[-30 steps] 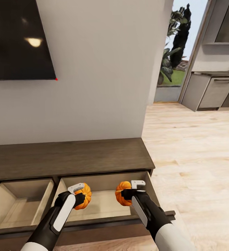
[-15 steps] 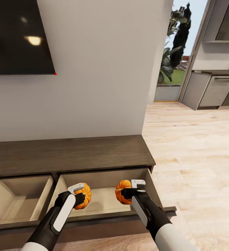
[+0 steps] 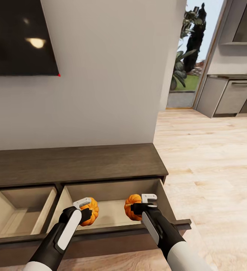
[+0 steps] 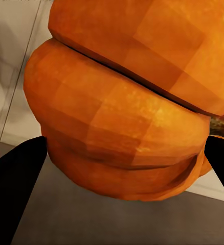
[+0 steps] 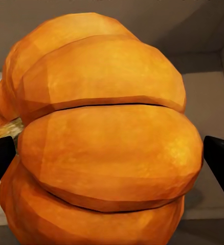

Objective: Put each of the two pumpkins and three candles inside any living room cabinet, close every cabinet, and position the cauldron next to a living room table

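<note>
Two orange ribbed pumpkins hang over the open right-hand drawer of the dark-brown cabinet (image 3: 74, 162). My left gripper (image 3: 86, 210) is shut on the left pumpkin (image 3: 91, 211), which looms close in the left wrist view (image 4: 122, 117) between two black fingers (image 4: 15, 178). My right gripper (image 3: 138, 207) is shut on the right pumpkin (image 3: 131, 207), seen close in the right wrist view (image 5: 102, 138) with its stem at one side. The drawer's pale interior (image 3: 108, 212) lies under both. Candles and cauldron are out of view.
A second open drawer (image 3: 18, 210) sits left of the first. A dark TV (image 3: 20, 37) hangs on the white wall above. Pale wood floor (image 3: 213, 165) runs right toward grey kitchen cabinets (image 3: 228, 96) and a glass door (image 3: 185, 56).
The head view has shifted so the cabinet and TV sit slightly higher in frame. Both grippers keep their pumpkins over the drawer, in much the same place.
</note>
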